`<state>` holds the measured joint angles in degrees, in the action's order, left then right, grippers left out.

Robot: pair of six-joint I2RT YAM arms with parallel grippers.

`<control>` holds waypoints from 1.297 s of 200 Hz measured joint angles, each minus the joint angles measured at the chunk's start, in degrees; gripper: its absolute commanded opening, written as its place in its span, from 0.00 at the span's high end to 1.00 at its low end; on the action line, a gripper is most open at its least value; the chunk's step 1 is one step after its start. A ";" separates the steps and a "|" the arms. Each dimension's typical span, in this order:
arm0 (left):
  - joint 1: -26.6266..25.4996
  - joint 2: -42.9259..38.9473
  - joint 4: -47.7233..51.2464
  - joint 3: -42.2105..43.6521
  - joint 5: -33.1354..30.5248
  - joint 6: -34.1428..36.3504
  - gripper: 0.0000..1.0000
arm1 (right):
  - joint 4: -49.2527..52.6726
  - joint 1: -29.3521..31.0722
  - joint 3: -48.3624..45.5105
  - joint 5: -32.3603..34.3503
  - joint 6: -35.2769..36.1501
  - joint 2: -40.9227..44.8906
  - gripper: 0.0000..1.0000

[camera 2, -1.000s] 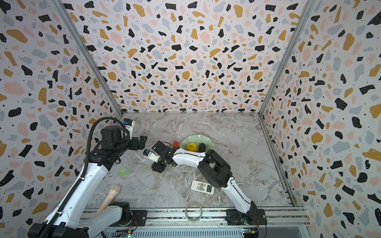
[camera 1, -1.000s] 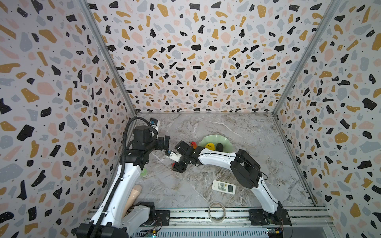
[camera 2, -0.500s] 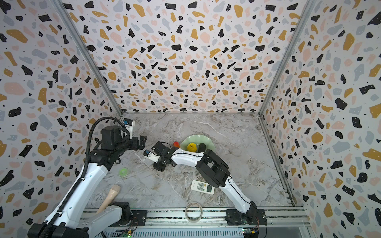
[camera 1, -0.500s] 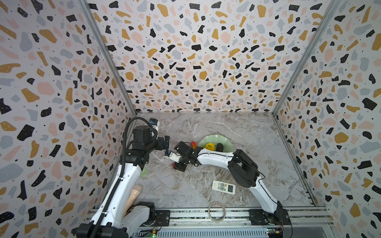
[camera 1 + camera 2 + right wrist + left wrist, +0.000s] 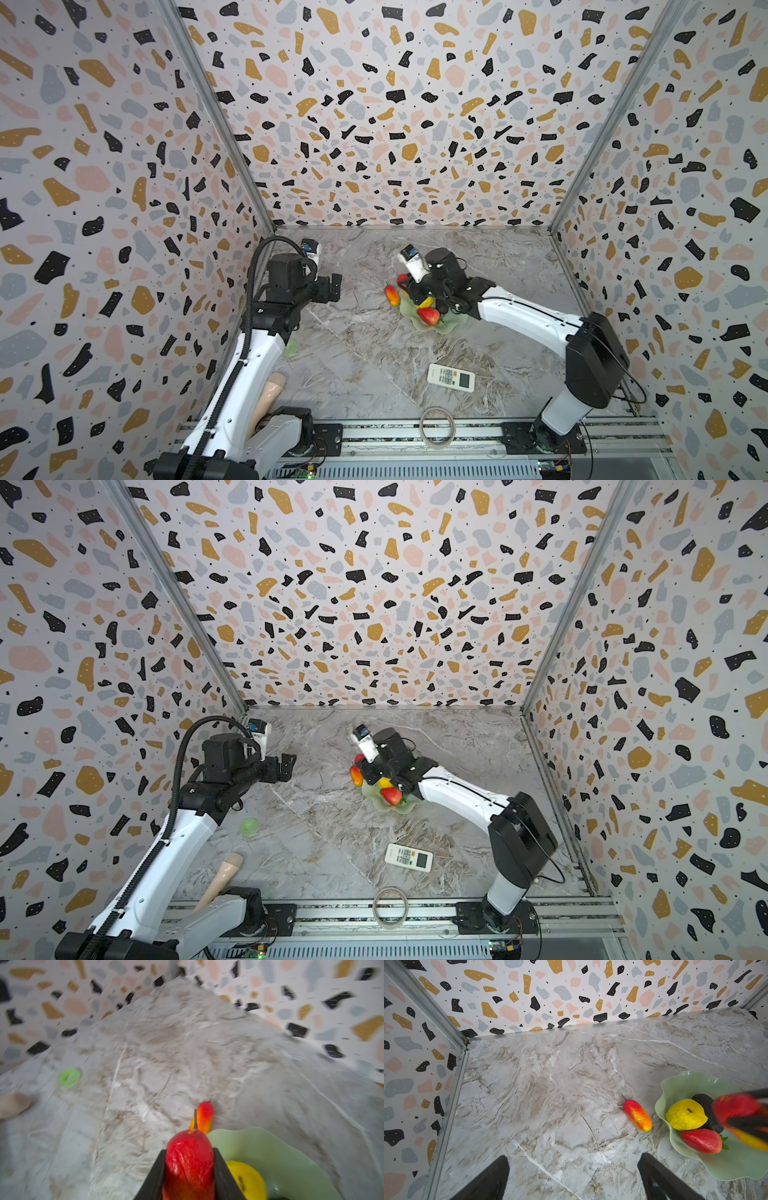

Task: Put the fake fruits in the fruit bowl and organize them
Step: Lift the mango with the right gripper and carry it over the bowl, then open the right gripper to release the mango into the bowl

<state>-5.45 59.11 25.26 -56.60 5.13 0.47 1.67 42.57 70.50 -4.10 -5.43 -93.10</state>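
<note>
The right gripper [image 5: 189,1151] is clamped on a red oval [image 5: 190,1169] at the rim of the bowl [image 5: 241,1132], likely to drop it in, while the left gripper [image 5: 574,1158] hangs aside, jaws apart and empty, leaving room.

Five fake fruits in all. Three lie in the single fruit bowl [image 5: 735,1165]: one yellow fruit [image 5: 686,1114], one black-brown oval [image 5: 705,1101] and one strawberry [image 5: 700,1140]. One loose oval [image 5: 637,1115] lies just beside the bowl, and one held oval [image 5: 190,1163] is over its rim. Well apart from the bowl are one remote [image 5: 451,377], one tape ring [image 5: 421,427], one green ring [image 5: 73,1079] and one beige handle [image 5: 226,872].
</note>
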 measured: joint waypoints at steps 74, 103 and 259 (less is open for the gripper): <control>0.00 0.02 0.00 0.00 0.04 0.00 0.00 | -8.81 -10.05 -10.01 7.45 -7.13 -2.64 1.00; 0.00 0.04 0.00 0.00 0.04 0.00 0.00 | -11.78 -9.90 -9.51 7.61 -7.08 -7.02 1.00; 0.00 0.48 0.00 0.00 0.04 0.00 0.00 | -15.96 -9.66 -7.32 8.90 -5.62 -12.11 0.31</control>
<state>-5.45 59.59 25.26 -56.60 5.17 0.47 -14.28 32.91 63.18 4.80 -11.05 -105.21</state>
